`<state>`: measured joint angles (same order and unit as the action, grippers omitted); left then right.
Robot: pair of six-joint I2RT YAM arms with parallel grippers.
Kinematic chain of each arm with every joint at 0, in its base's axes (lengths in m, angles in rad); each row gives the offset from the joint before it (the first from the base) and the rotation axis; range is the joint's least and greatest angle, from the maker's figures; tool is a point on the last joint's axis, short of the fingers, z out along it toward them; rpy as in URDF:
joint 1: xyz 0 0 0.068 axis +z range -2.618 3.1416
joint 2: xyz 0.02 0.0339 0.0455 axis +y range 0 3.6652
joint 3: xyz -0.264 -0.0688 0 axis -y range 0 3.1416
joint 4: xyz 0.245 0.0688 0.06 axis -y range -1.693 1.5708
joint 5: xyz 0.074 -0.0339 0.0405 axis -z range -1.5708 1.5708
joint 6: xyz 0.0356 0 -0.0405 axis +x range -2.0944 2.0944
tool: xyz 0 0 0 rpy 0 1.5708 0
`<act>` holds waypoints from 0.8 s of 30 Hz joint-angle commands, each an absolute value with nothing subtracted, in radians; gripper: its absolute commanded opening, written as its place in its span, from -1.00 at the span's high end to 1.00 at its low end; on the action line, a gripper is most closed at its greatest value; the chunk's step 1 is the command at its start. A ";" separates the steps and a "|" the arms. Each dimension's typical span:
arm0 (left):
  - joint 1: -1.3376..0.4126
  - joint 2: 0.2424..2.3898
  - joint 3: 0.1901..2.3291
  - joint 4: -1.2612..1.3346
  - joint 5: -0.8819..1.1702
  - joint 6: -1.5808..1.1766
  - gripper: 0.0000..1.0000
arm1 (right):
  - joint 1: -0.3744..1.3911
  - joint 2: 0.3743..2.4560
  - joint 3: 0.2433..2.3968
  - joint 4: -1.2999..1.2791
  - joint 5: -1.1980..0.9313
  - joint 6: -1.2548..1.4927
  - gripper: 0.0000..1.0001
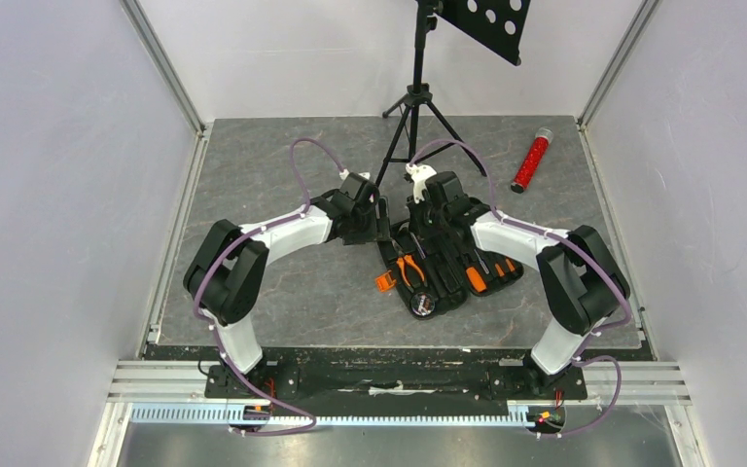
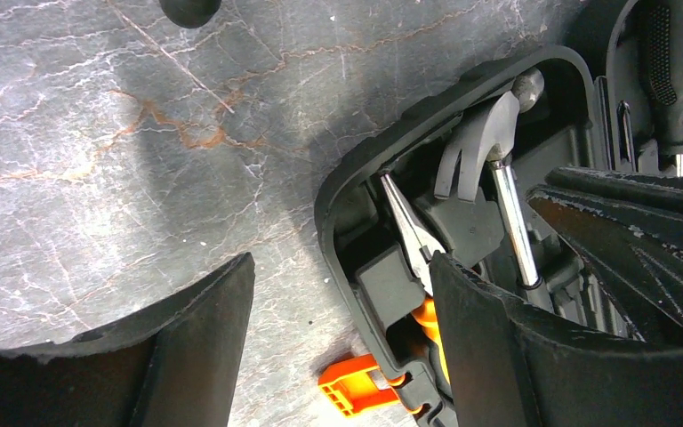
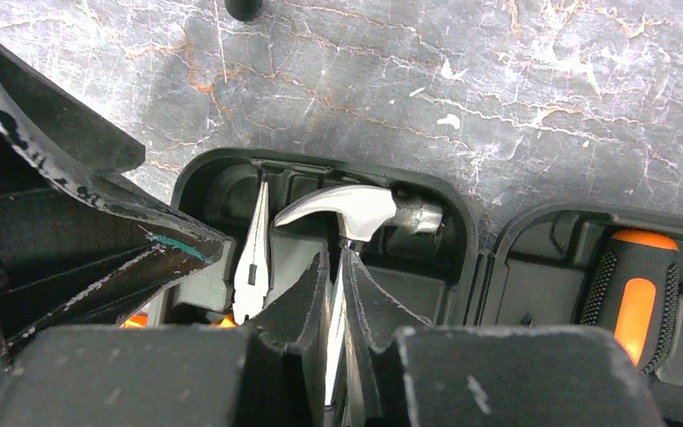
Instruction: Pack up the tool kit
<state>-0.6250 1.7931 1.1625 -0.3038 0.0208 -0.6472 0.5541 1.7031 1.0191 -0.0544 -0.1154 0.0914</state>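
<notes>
Well, the right gripper [image 3: 339, 298] was shut and empty above the hammer [image 3: 356, 212] shaft, head at its 12 o'clock, the hammer lying in the unfolded case [image 3: 468, 233]. The left gripper [image 2: 340, 267] hung with jaws spread, the case at its 3 o'clock.

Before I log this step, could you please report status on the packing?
Left gripper open, straddling tool kit rim. Right gripper shut, empty, over hammer. Kit lies open. Tripod foot nearby, not touching.

One case [image 2: 427, 102], one hammer [image 3: 347, 209], one tube [image 1: 532, 161], one tripod [image 1: 410, 107]
</notes>
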 commanded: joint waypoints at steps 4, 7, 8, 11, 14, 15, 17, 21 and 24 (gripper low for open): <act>-0.632 1.774 1.195 -0.278 0.022 -0.679 -0.56 | 0.548 1.745 1.071 -0.048 -0.104 0.078 0.79; -0.632 1.773 1.197 -0.277 0.020 -0.680 -0.56 | 0.548 1.771 1.071 -0.052 -0.117 0.078 0.82; -0.632 1.774 1.198 -0.276 0.021 -0.680 -0.56 | 0.548 1.777 1.070 -0.056 -0.123 0.079 0.83; -0.632 1.782 1.200 -0.275 0.024 -0.683 -0.56 | 0.547 1.793 1.054 -0.058 -0.116 0.084 0.88; -0.632 1.788 1.200 -0.268 0.029 -0.688 -0.56 | 0.549 1.805 1.028 -0.069 -0.098 0.087 0.98; -0.633 1.790 1.201 -0.268 0.027 -0.690 -0.56 | 0.549 1.809 1.022 -0.078 -0.089 0.085 1.00; -0.632 1.796 1.201 -0.264 0.028 -0.695 -0.56 | 0.554 1.816 1.004 -0.087 -0.072 0.080 1.00; -0.633 1.808 1.203 -0.254 0.023 -0.710 -0.56 | 0.558 1.821 0.950 -0.086 -0.051 0.073 1.00; -0.632 1.817 1.204 -0.243 0.017 -0.724 -0.56 | 0.560 1.815 0.916 -0.080 -0.051 0.074 1.00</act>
